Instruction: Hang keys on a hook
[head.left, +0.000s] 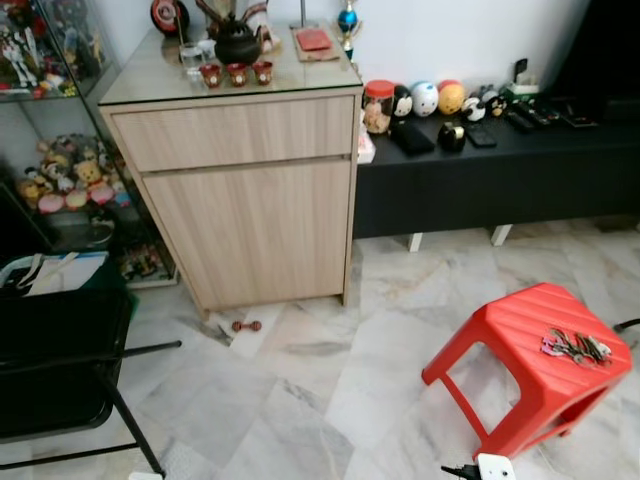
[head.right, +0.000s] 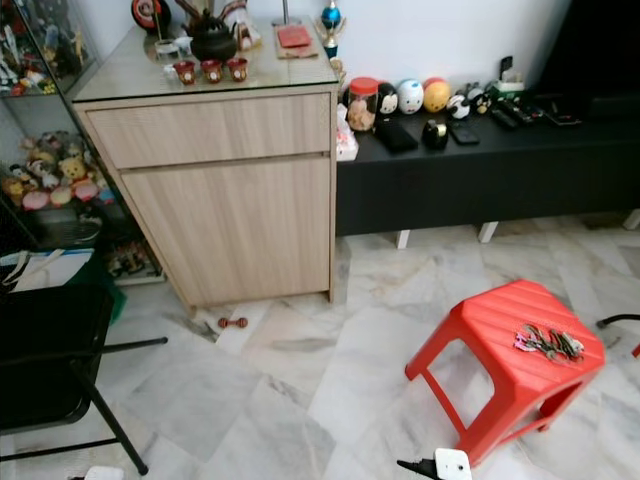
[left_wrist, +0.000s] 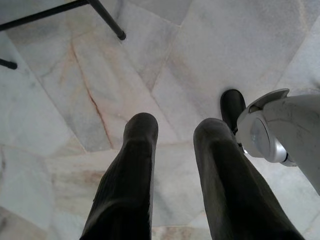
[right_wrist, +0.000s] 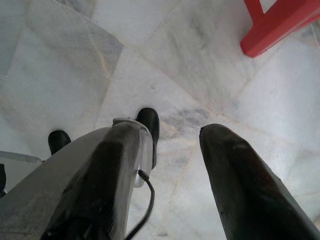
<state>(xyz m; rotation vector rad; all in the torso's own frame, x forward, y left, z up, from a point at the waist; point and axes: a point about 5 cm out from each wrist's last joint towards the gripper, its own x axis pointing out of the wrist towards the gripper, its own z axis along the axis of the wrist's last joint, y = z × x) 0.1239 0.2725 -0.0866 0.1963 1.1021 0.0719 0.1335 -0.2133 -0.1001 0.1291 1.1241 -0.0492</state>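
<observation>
Lying loose near the red stool's (head.left: 530, 345) outer edge, keys (head.left: 575, 347) could slide off if nudged. Left gripper (left_wrist: 175, 150) and right gripper (right_wrist: 165, 165) hang released, empty, over the floor; no hook visible.

A wooden cabinet (head.left: 250, 190) stands beside a black bench (head.left: 480, 175).

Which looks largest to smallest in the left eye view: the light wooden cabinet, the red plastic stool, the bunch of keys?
1. light wooden cabinet
2. red plastic stool, though it stands nearer the camera
3. bunch of keys, lying on the stool
</observation>
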